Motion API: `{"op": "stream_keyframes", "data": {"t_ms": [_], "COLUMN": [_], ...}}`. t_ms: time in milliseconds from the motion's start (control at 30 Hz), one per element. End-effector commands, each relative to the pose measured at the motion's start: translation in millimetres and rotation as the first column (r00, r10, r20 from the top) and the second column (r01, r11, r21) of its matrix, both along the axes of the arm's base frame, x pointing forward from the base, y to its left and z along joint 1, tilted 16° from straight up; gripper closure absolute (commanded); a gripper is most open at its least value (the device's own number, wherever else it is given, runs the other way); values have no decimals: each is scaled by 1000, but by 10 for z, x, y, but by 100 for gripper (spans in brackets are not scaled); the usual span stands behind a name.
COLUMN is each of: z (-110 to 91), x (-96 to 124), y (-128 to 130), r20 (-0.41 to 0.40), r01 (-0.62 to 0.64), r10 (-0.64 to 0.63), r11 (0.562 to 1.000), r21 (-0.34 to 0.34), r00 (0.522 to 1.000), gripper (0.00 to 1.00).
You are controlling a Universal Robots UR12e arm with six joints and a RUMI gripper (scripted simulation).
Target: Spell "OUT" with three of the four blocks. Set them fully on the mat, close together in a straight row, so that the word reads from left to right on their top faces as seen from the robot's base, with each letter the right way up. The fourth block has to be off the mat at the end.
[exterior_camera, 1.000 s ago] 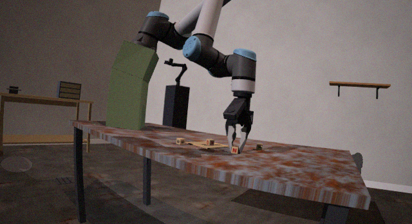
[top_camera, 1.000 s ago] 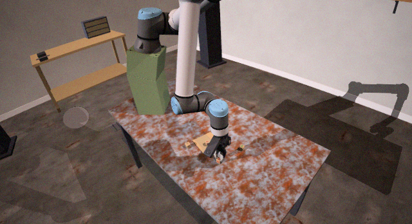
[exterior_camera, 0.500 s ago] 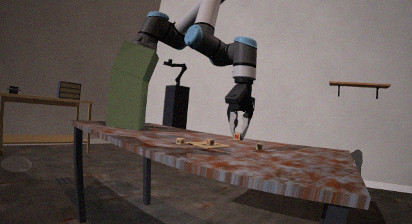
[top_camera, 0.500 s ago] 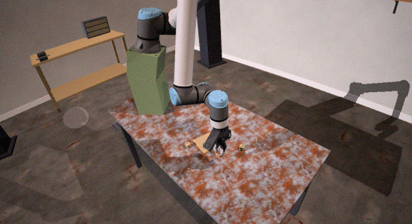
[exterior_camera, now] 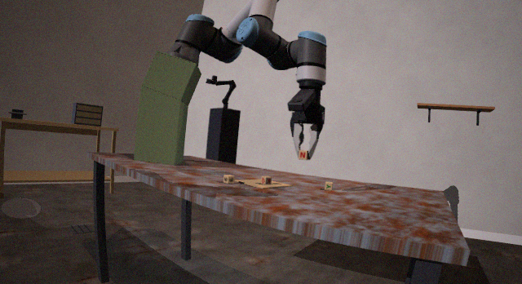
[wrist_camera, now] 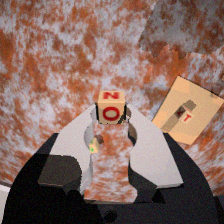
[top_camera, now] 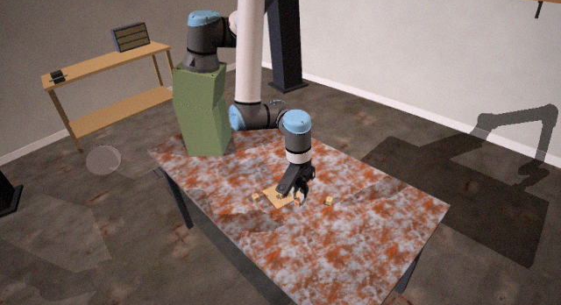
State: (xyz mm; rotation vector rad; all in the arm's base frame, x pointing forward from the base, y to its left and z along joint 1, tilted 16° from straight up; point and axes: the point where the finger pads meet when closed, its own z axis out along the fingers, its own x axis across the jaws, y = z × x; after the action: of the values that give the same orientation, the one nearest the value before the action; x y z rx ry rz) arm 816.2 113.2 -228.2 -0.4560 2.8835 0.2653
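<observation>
My gripper (exterior_camera: 303, 153) is shut on a wooden letter block (exterior_camera: 303, 155) and holds it well above the table, just right of the tan mat (exterior_camera: 263, 184). In the wrist view the held block (wrist_camera: 111, 106) shows a red O on the face toward the camera and an N on a side face. A block with a red T (wrist_camera: 182, 112) lies on the mat (wrist_camera: 187, 110); it also shows in the exterior view (exterior_camera: 266, 179). Another block (exterior_camera: 228, 178) lies on the table left of the mat. A block with a green letter (exterior_camera: 328, 185) lies to the right of the mat.
The green robot pedestal (top_camera: 202, 109) stands at the table's back corner. The rusty table top (top_camera: 307, 226) reaches forward to its front edge. A wooden shelf unit (top_camera: 105, 90) and a dark stand (top_camera: 285, 42) are on the floor behind.
</observation>
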Motion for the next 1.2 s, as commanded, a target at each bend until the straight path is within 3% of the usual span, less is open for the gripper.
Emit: {"op": "stream_keyframes", "data": {"t_ms": [0,133,200,500,567,700,1167], "z": [-57,-45,-56,-154,-154,-145,-152], "x": [-63,-101,-230,-1425,-1425,-1818,-1857], "y": [13,46,112,595,595,724,726], "r20": [-12,-9,-11,-37,-37,-46,-46], "r01": [-1,3,16,129,129,165,173], "r10": [1,-3,-16,-128,-128,-163,-171], "r11": [1000,1000,1000,991,991,986,985], "r21": [3,3,5,22,22,27,29], "r00": [1000,1000,1000,991,991,986,984], "gripper": [95,95,95,95,95,95,95]}}
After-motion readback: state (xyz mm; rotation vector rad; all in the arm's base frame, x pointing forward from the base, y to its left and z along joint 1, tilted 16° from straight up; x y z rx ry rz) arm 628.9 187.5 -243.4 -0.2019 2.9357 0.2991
